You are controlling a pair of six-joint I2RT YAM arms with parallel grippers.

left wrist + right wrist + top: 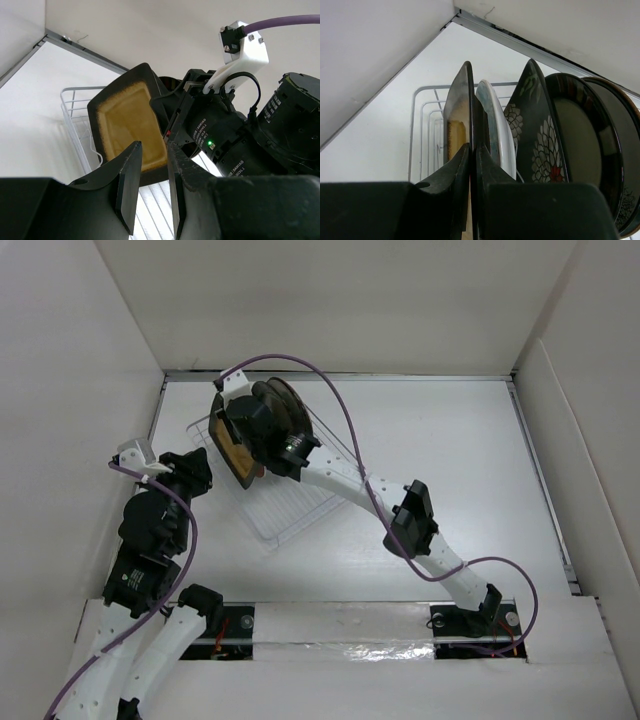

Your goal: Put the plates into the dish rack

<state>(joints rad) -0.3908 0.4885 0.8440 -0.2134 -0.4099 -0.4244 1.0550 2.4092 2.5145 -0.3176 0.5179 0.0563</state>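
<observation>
Plates update: on the left, the left gripper [153,146] has its jaws slightly apart with nothing in them, and the dish rack [280,512] is just ahead of it. Next over, the right gripper [472,149] is clamped on the rim of the black square amber-centred plate [455,125], held on edge at the rack. Right of that gripper, standing upright: a pale plate [496,120], the black floral plate [540,145], and a dark-rimmed plate [580,142].

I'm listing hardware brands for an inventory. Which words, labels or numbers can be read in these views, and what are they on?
"DAMIAO": white print on the black motor housing at the right arm's wrist, seen in the left wrist view.
Smaller white lines beside it and on the round housing: too small to read.
The plates and the dish rack: patterns only, no lettering visible.
</observation>
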